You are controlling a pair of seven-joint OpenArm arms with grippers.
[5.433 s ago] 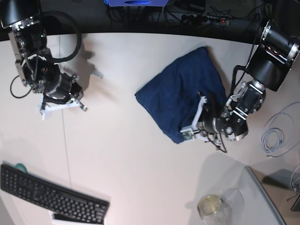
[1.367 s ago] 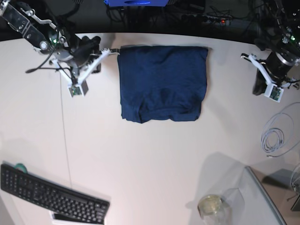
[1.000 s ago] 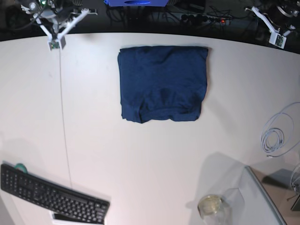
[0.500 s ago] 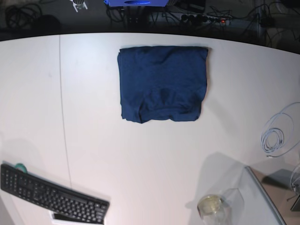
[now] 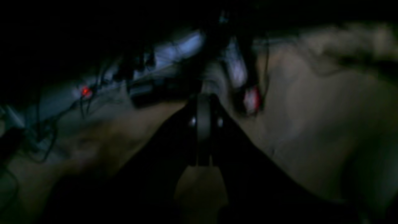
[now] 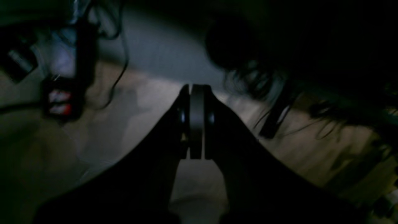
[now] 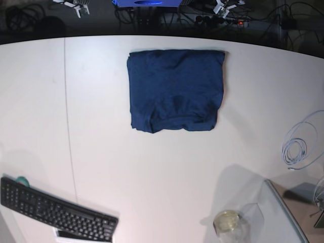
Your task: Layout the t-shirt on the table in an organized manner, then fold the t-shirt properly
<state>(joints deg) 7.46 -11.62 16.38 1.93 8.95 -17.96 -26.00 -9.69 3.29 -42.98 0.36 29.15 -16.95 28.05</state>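
Note:
The dark navy t-shirt (image 7: 174,88) lies folded into a neat rectangle at the far middle of the white table (image 7: 152,172), with nothing touching it. Both arms are pulled back beyond the table's far edge. Only small white parts of them show in the base view: my right gripper (image 7: 76,5) at the top left and my left gripper (image 7: 224,7) at the top centre-right. The wrist views are dark and blurred. In them my left gripper (image 5: 203,99) and my right gripper (image 6: 196,88) have their jaws pressed together on nothing, over floor and cables.
A black keyboard (image 7: 55,212) lies at the near left corner. A coiled white cable (image 7: 296,147) rests at the right edge. A glass jar (image 7: 228,221) and a grey glass-edged stand (image 7: 288,212) are at the near right. A power strip (image 7: 238,21) glows red behind the table.
Both arms have left the table and drawn back past its far edge. The folded t-shirt has stayed in place over the last second.

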